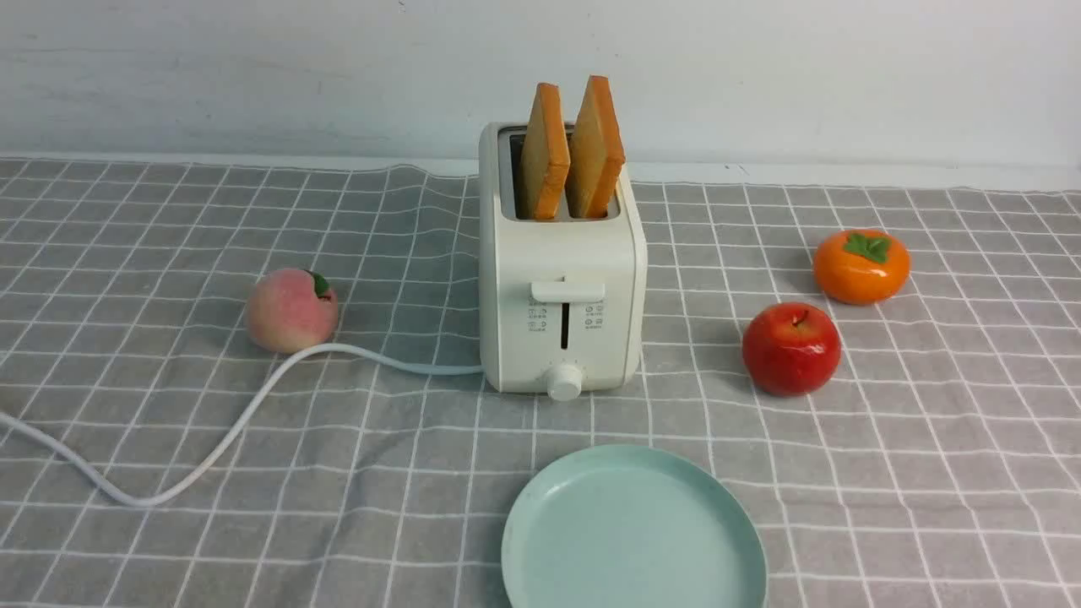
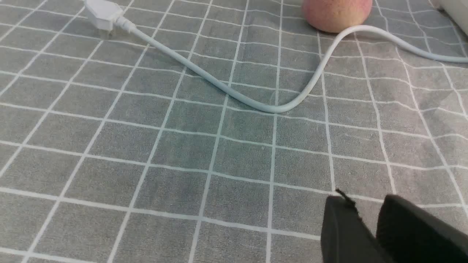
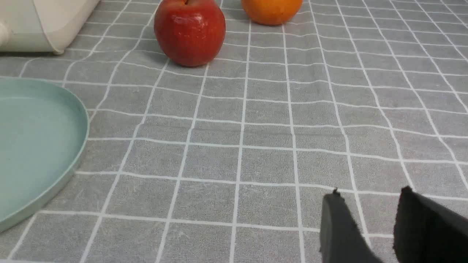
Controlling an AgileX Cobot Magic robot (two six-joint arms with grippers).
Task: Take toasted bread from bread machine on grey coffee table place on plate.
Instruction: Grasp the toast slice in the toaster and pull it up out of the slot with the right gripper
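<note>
Toasted bread (image 1: 545,156) is standing in the bread machine (image 1: 562,287): two slices, roughly upright and side by side, one in each slot, with their upper halves sticking out above the top. The bread machine is sitting toward the back middle of the grey desk (image 1: 929,473). The mint-green plate (image 1: 633,532) is lying just in front of it, nearer the robot. A peach (image 1: 290,310) is resting to the left of the bread machine, just beside the white cord (image 2: 274,109), which is trailing across the cloth to its plug (image 2: 102,14). A red apple (image 1: 791,348) and an orange persimmon (image 1: 860,266) are sitting to the right. The left jaws are hanging low over the cloth near the cord, their black fingertips (image 2: 343,226) parted by only a narrow gap and gripping nothing. The right jaws are hovering over the cloth beside the plate, their fingertips (image 3: 338,223) standing wider apart, likewise released and touching nothing.
</note>
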